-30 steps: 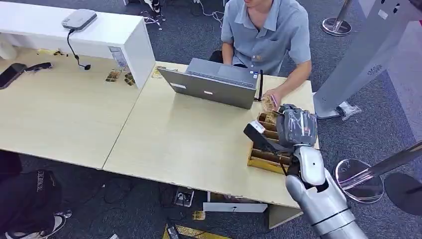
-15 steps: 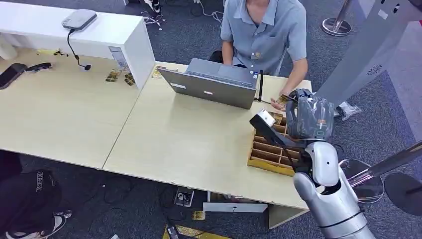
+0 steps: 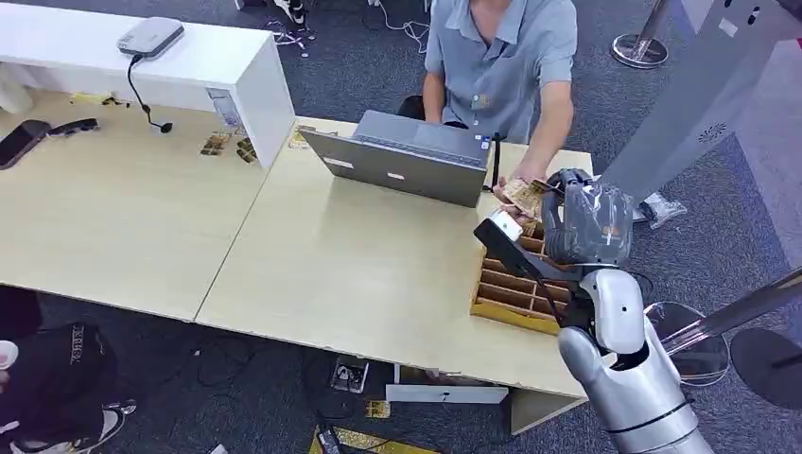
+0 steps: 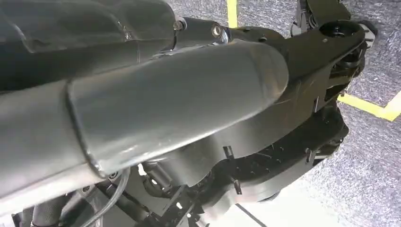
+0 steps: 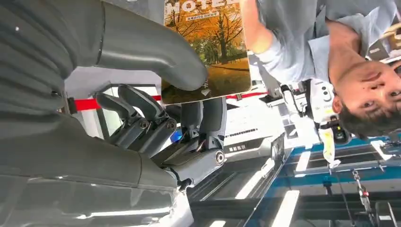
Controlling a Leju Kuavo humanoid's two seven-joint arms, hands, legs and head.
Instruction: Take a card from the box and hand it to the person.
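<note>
Since a moment ago the person's hand (image 3: 511,189) has come up to the card (image 3: 523,196), which the right hand (image 3: 579,219) has lifted clear of the box (image 3: 506,288).
Right hand holds the card between thumb (image 5: 156,56) and fingers (image 5: 208,118), above the far end of the box on the table (image 3: 359,265), beside the laptop (image 3: 402,161). The person's fingers touch the card's far edge. In the wrist view the card shows autumn trees. I cannot tell how the left hand stands.
</note>
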